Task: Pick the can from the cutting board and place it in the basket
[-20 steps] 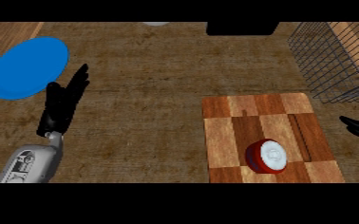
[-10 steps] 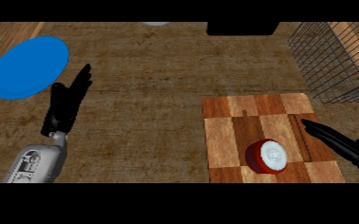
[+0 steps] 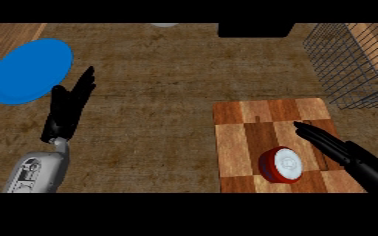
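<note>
Brown wooden desk: the open right hand [image 3: 336,149] reaches beside the red can [image 3: 281,164] on the checkered cutting board [image 3: 247,130], likely to grasp it; the open left hand [image 3: 68,107] rests.

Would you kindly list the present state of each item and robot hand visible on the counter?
Red can with white top: upright on the board, untouched.
Checkered wooden cutting board: flat on the counter, holding the can.
Wire basket: at the right edge; contents cannot be told.
Blue round plate: lying flat.
Left robot hand: open, resting.
Right robot hand: open, beside the can.

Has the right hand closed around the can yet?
No. The right hand lies open over the cutting board, fingers straight, just right of the can.
</note>
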